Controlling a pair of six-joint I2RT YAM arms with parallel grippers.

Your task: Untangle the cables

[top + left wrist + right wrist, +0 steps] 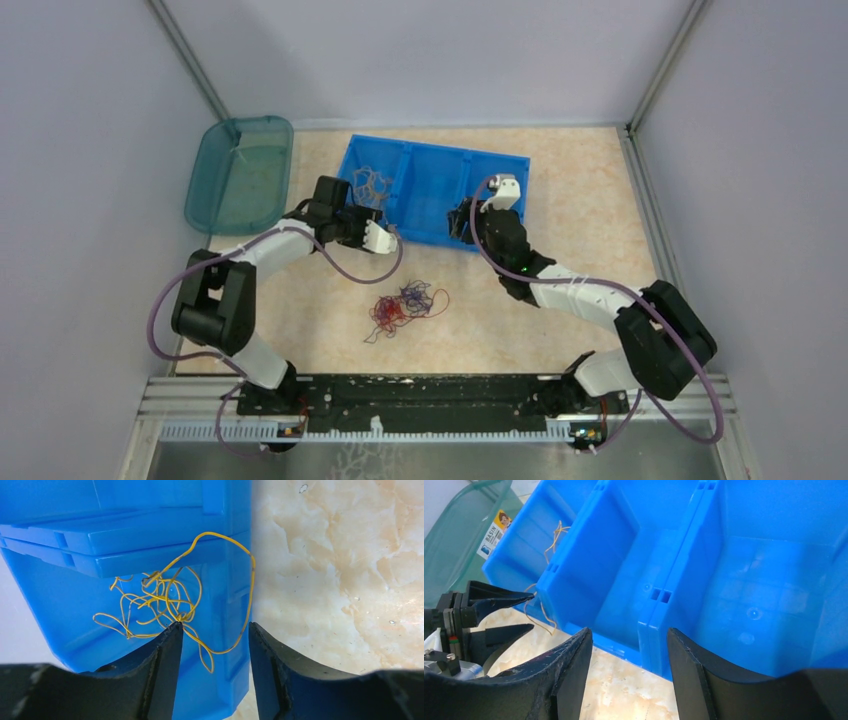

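The left hand (215,626) is released, its fingers apart, at the near wall of the blue bin (150,535). A bunch of yellow cables (165,600) spills over the rim of the left compartment and touches one fingertip, probably sorted there by colour. The right hand (629,630), also released and empty, hovers by the bin's near wall. The red and dark tangle (405,308) lies on the desk (580,250) between the arms, likely next to be separated.

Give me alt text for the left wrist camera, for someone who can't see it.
A tangle of thin yellow cables hangs against a blue bin's wall, just ahead of the left gripper, its black jaws open. Beige marbled tabletop at right.
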